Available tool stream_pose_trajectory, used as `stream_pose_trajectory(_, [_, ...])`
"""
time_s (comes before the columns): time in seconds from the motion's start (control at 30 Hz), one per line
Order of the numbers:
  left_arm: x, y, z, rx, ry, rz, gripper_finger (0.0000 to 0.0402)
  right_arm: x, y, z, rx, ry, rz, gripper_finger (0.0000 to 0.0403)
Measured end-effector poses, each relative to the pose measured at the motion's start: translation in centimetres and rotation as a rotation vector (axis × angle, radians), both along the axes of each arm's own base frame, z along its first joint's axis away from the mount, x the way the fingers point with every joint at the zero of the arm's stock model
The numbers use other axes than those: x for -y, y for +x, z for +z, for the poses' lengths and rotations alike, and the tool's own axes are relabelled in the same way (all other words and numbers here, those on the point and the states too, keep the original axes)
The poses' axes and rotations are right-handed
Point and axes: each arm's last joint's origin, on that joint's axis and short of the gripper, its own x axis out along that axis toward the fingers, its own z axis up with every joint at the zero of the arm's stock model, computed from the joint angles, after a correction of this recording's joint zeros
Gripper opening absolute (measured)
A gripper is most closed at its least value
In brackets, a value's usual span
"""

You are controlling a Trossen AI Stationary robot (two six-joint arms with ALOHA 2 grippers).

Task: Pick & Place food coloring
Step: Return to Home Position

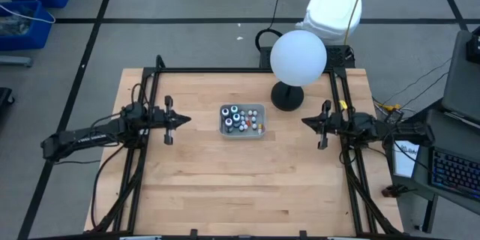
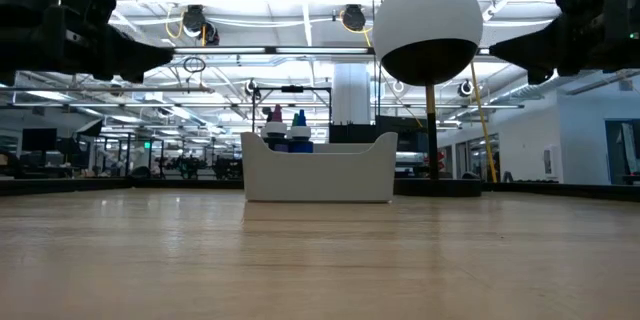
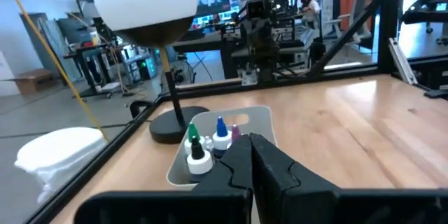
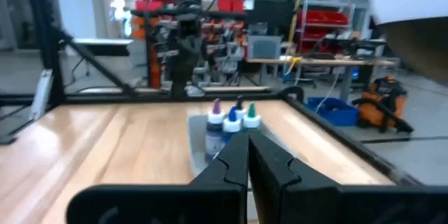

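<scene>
The food coloring bottles (image 1: 241,119) stand packed together inside the grey tray (image 1: 241,136), which sits on the wooden table (image 1: 247,187). None lies on the table outside the tray. From above they show as a cluster of white caps and dark tops ringed in teal, with a few spots of red and orange toward the tray's right end. In the low view only a few tips rise above the tray's wall (image 2: 320,175), a pink one and a blue one (image 2: 299,120) among them. The left wrist view shows a green tip (image 3: 192,134) and a blue tip on white bottles at the tray's near end.

A white globe (image 1: 298,57) on a black stand rises near the tray's far right corner. Its round base (image 1: 287,97) rests on the table apart from the tray.

The left gripper (image 1: 186,118) hangs well to the left of the tray, pointing at it, above the table. Its fingers (image 3: 238,161) are pressed together and hold nothing. The right gripper (image 1: 306,121) hangs well to the right of the tray, facing it from the other side at about the same height. Its jaws are also closed tight and empty (image 4: 246,143). Neither gripper touches the tray or the bottles.
</scene>
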Motion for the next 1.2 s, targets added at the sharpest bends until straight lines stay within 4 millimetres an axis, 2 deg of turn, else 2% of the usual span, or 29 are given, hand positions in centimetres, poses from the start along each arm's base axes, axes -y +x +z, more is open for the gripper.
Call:
stream_pose_trajectory(0.43, [-0.8,-0.4,-0.6,-0.054,-0.087,-0.037,0.0001,1.2,0.0,-0.3,0.003,0.089,-0.054,0.0000])
stream_pose_trajectory(0.9, [-0.9,-0.4,-1.3,-0.120,-0.121,0.012,0.0001,1.3,-0.1,-0.3,-0.004,0.075,-0.064,0.0000])
stream_pose_trajectory(1.2, [0.4,0.0,-0.5,-0.053,-0.058,-0.132,0.0002,1.0,0.0,-0.3,-0.002,0.068,0.038,0.0000])
